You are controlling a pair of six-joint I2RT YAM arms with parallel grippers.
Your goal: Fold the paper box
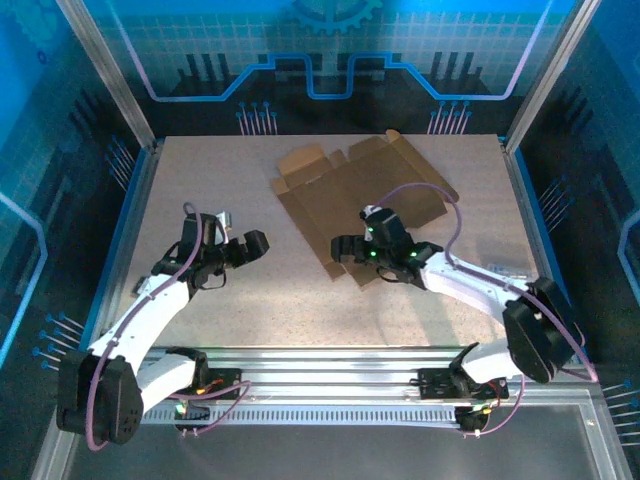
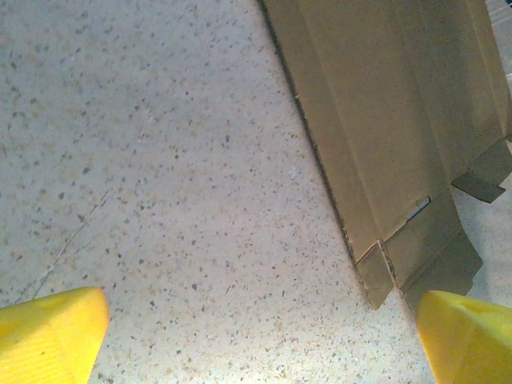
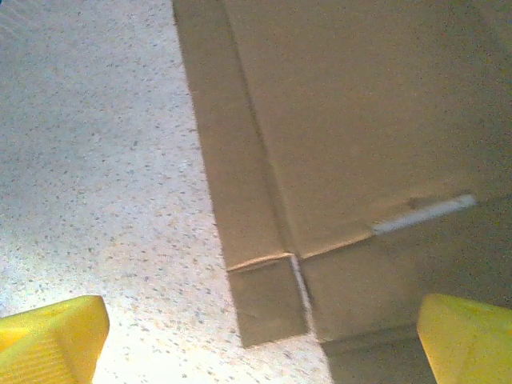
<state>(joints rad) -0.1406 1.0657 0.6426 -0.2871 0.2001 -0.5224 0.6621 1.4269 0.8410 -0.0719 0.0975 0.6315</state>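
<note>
Unfolded box (image 1: 360, 195) lies flat on the far-centre of the table (image 1: 200, 180), set at an angle, flaps spread out. No panel is raised, so the job looks to be at the very start.

R tool (image 1: 345, 262) hangs over the box's near-left corner, released wide, gripping nothing. Below it are the long side strip (image 3: 232, 160), its crease and a small corner tab (image 3: 268, 300). L tool (image 1: 245, 240) is over bare table left of the box, also released wide and empty, near the cardboard edge but apart from it.

Step in hand, prob.: get a side strip up. To do it well:
- slip one finger under the strip's outer edge, not mid-panel
- bend along the pressed crease
- use L tool to pin the base panel so the sheet doesn't skate on the smooth table

Cardboard looks light & springy, so go slow and push the fold past upright.
</note>
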